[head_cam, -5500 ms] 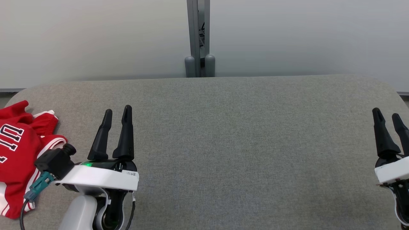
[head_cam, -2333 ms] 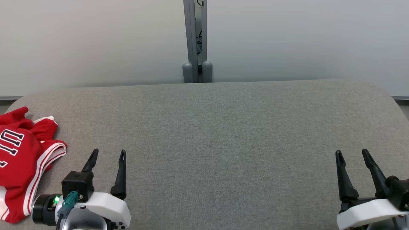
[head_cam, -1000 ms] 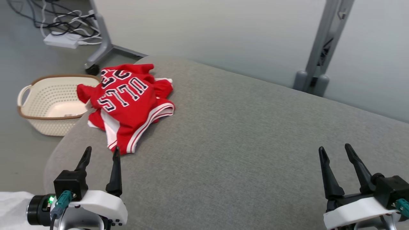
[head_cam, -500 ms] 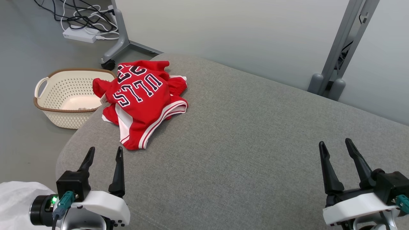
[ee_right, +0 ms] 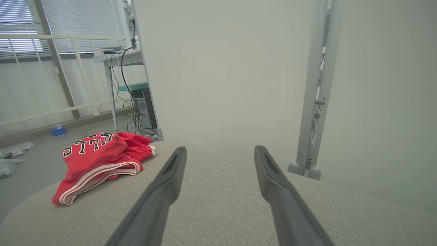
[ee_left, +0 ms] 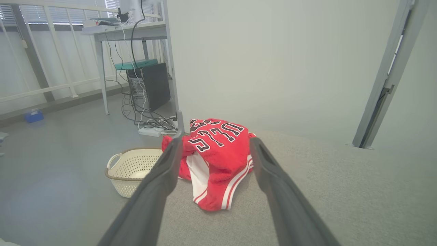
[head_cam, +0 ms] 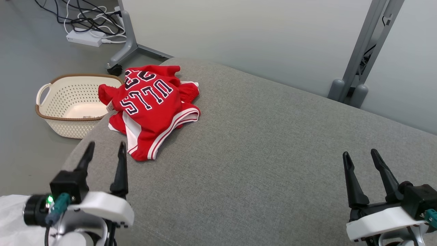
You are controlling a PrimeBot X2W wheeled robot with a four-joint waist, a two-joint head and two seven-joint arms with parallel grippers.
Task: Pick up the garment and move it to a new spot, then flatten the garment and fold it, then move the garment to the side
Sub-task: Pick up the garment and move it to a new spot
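Observation:
A crumpled red garment [head_cam: 150,106] with white trim and black-and-white lettering lies at the far left end of the grey table [head_cam: 266,164], partly hanging over its edge. It also shows in the left wrist view [ee_left: 218,157] and the right wrist view [ee_right: 99,160]. My left gripper [head_cam: 105,150] stands open with nothing between its fingers, just short of the garment's near edge. Over the table's near right part, far from the garment, my right gripper [head_cam: 360,157] is open and holds nothing.
A cream perforated basket [head_cam: 65,109] with a brown rim stands on the floor left of the table, close under the garment. Cables and a power strip [head_cam: 83,36] lie on the floor beyond it. A grey post [head_cam: 362,51] rises behind the table.
The head camera swung left, bringing garment and basket into view. Over the last half second my left gripper has moved forward toward the garment. The right gripper has held still.

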